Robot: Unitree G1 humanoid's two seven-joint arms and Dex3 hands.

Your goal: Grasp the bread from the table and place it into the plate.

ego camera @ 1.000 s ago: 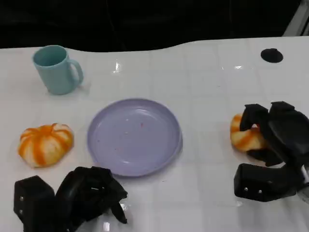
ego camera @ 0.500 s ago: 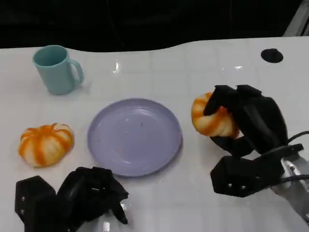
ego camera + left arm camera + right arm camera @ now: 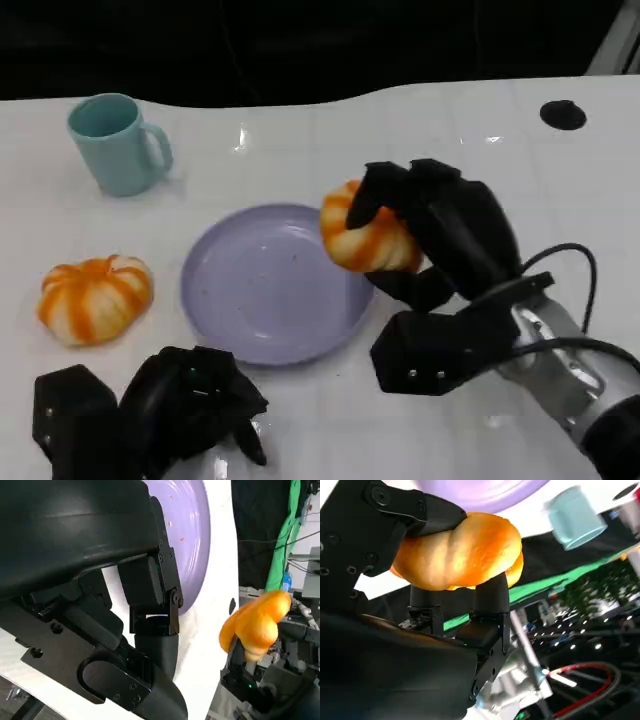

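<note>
Close view from behind the right hand [image 3: 445, 587]. Its black fingers [image 3: 490, 597] wrap around a golden-orange bread roll [image 3: 462, 552], holding it. Beyond the roll lies the curved edge of a purple plate [image 3: 480, 492] on a white tabletop [image 3: 530, 510], with a light blue mug [image 3: 572, 517] farther off.

Overhead head view, close wrist views

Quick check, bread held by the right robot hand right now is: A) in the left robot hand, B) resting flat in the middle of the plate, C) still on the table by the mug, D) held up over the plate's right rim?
D: the head view shows the right robot hand gripping the bread over the right rim of the purple plate, not yet released.
</note>
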